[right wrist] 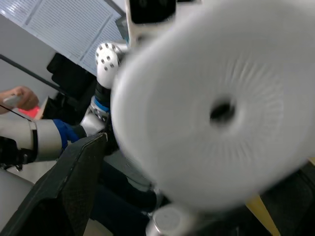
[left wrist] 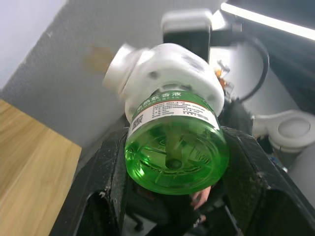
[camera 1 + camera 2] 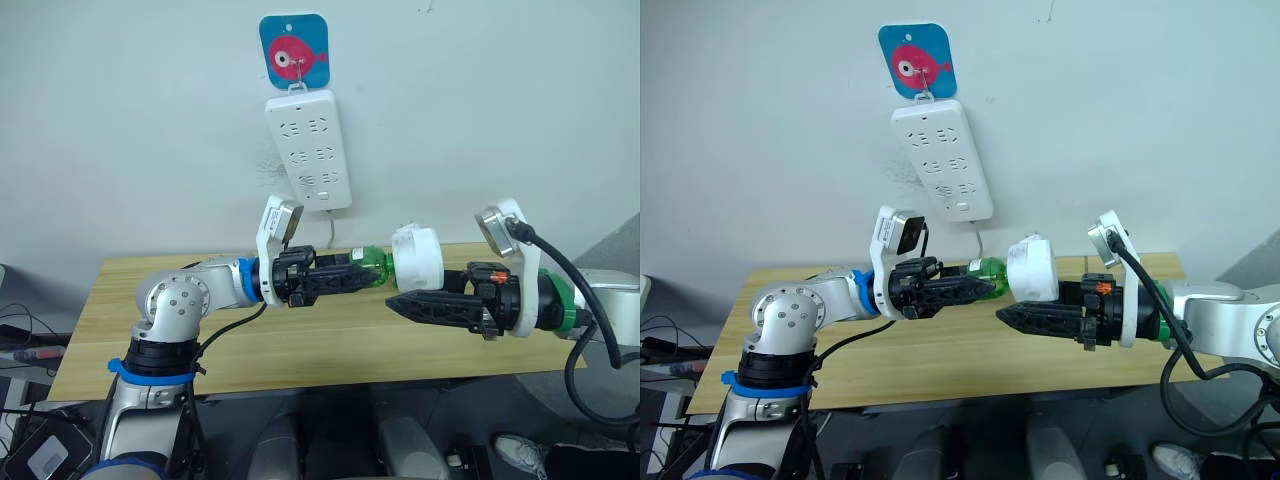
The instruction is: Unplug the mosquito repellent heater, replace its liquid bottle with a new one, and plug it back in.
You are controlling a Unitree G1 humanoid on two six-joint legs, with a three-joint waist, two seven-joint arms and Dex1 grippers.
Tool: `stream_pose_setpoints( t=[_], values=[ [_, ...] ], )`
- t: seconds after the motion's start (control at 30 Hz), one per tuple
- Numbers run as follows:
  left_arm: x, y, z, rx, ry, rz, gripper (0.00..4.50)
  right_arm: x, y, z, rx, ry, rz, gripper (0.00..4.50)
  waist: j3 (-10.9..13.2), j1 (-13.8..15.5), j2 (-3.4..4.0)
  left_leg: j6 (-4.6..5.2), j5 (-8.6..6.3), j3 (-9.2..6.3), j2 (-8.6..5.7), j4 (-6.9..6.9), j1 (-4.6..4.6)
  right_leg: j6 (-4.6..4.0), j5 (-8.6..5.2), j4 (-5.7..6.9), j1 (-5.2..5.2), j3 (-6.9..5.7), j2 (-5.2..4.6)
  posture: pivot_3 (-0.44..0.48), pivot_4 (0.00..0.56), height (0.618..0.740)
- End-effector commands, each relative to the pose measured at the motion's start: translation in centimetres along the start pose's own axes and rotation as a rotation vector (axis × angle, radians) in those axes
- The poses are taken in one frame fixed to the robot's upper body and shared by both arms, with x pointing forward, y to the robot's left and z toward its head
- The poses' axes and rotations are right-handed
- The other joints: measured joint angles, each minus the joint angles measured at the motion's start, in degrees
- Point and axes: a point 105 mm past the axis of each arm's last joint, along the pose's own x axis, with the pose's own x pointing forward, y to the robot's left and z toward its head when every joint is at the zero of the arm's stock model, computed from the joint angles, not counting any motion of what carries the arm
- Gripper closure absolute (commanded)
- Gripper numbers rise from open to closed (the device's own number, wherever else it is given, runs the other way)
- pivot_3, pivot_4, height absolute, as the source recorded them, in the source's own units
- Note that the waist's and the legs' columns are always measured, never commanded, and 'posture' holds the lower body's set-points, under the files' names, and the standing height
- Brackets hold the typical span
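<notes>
Left eye view: mosquito repellent heater (image 3: 417, 258) held in mid-air above the wooden bench (image 3: 330, 345), already off the wall power strip (image 3: 309, 149) hanging below a fish-print hook plate (image 3: 294, 50). Green liquid bottle (image 3: 372, 265) projecting from the heater toward the robot's left, long axis roughly level and in line with both forearms. Left claw (image 3: 352, 275) pinching the bottle's base end; right claw (image 3: 410, 303) reaching in from the opposite side, fingers running beneath the white body, open, not clamped on it.

Right eye view: same arrangement, heater between the two claws, bottle on the left arm's side, well clear of the bench top.

Left wrist view: bottle's round green bottom facing the camera, squeezed between the two black fingers (image 2: 110, 172), white heater seated on its far end.

Right wrist view: heater's vented top with its round hole close to the lens, one black finger (image 1: 78, 167) alongside.

Judged step: unscrewing or pulling the bottle out along that shared axis, left arm placed to turn or draw it away, right arm to brace the heater.
</notes>
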Motion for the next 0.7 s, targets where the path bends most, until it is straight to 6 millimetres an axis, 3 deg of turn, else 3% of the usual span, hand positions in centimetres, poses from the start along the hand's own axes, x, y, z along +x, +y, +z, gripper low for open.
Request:
stream_pose_setpoints(
  t=[0.03,0.1,0.17,0.27,0.4,0.5,0.63,0.7],
  values=[
    [0.1,-0.5,1.3,0.049,-0.039,-0.016,2.2,-0.5,0.6,-1.1,-0.129,0.072,-0.012,0.0,0.0,0.02,0.0,0.0,0.0,0.0,-0.01,0.0,0.0,0.0,0.0,0.0,0.0,-0.01,0.0,-0.218,0.154,0.74],
    [0.0,-0.5,1.4,0.051,-0.036,-0.01,2.2,-0.9,0.0,-2.2,-0.155,0.113,-0.046,0.0,-0.03,0.1,-0.01,0.0,0.0,-0.01,-0.01,0.0,0.0,0.0,0.0,0.0,0.0,-0.02,0.0,-0.218,0.154,0.74],
    [-0.1,-0.4,1.4,0.051,-0.029,-0.007,2.2,-1.5,-0.4,-3.0,-0.188,0.149,-0.069,0.58,-0.08,0.1,-0.02,0.0,0.0,-0.01,-0.02,0.0,0.0,0.01,0.0,-0.02,0.01,-0.03,0.0,-0.221,0.151,0.74],
    [-0.5,-0.5,1.0,0.047,0.016,-0.01,2.2,-2.4,-2.0,-3.5,-0.238,0.172,-0.141,1.72,-0.28,0.05,-0.03,0.0,0.0,0.02,-0.02,0.01,0.01,0.01,0.0,-0.01,0.01,-0.05,0.0,-0.223,0.151,0.74],
    [-1.1,-1.2,0.6,0.021,0.097,-0.052,2.2,-3.2,-4.8,-1.9,-0.359,0.118,-0.256,3.24,-0.5,-0.17,-0.01,-0.01,0.0,0.08,0.0,-0.01,0.08,0.01,0.0,0.01,0.01,-0.06,0.05,-0.228,0.145,0.74],
    [-1.3,-1.7,0.4,0.007,0.134,-0.083,2.2,-2.7,-5.7,-0.7,-0.428,0.074,-0.269,4.35,-0.55,-0.2,0.0,-0.01,0.0,0.09,0.0,-0.01,0.09,0.01,-0.01,0.01,0.01,-0.06,0.06,-0.23,0.143,0.74],
    [-1.3,-1.9,0.3,-0.004,0.156,-0.105,2.2,-1.4,-5.7,0.1,-0.471,0.038,-0.224,4.5,-0.58,-0.24,0.03,-0.01,0.0,0.04,0.01,-0.02,0.07,0.01,0.0,0.01,0.0,-0.04,0.05,-0.231,0.138,0.74],
    [-1.2,-1.9,0.4,-0.004,0.156,-0.103,2.2,-0.2,-4.5,0.0,-0.485,0.037,-0.141,4.5,-0.58,-0.25,0.03,-0.01,0.0,0.03,0.0,-0.01,0.07,0.0,0.0,0.01,0.0,-0.03,0.03,-0.23,0.139,0.74]
  ],
)
